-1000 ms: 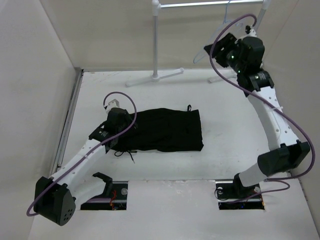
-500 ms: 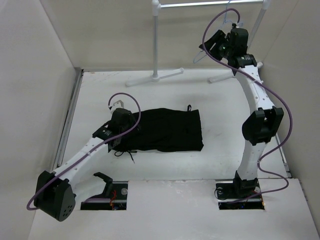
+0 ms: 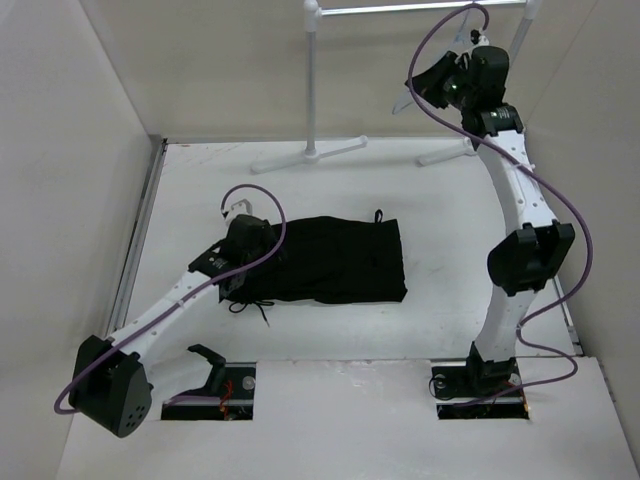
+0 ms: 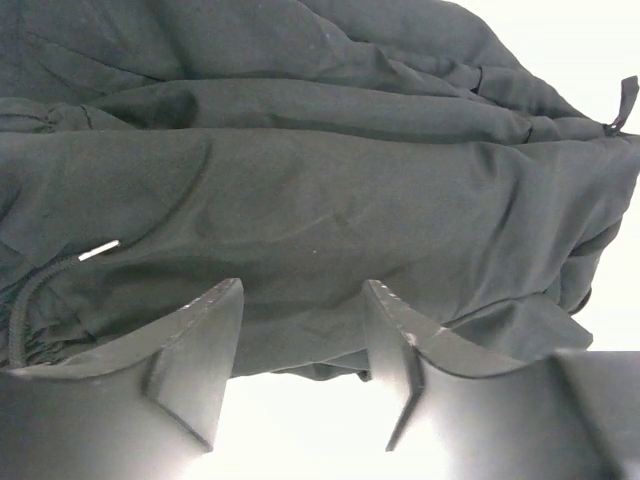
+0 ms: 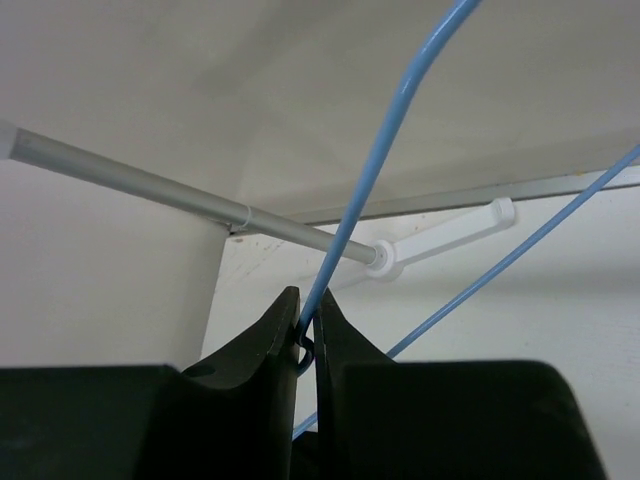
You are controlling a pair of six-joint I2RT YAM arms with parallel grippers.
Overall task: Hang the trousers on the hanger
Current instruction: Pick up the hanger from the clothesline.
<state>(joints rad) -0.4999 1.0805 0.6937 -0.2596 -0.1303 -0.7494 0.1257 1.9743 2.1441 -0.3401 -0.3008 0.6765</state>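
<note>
Right wrist view: right pincer (image 5: 307, 302) pinches the hanger (image 5: 362, 190).

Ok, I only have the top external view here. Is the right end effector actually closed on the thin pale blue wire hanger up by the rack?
Observer: Yes. The right wrist view shows the right end effector shut on the thin pale blue wire hanger, with the wire pinched between its tips.
Operator: And the left one, has it got cloth?
Observer: No. The left end effector is open, poised at the edge of the black soft fabric trousers, with no fabric between its tips.
Operator: Which end of the trousers is that?
Observer: The waist end. A black drawstring with a silver tip lies on the fabric just beyond one finger.
</note>
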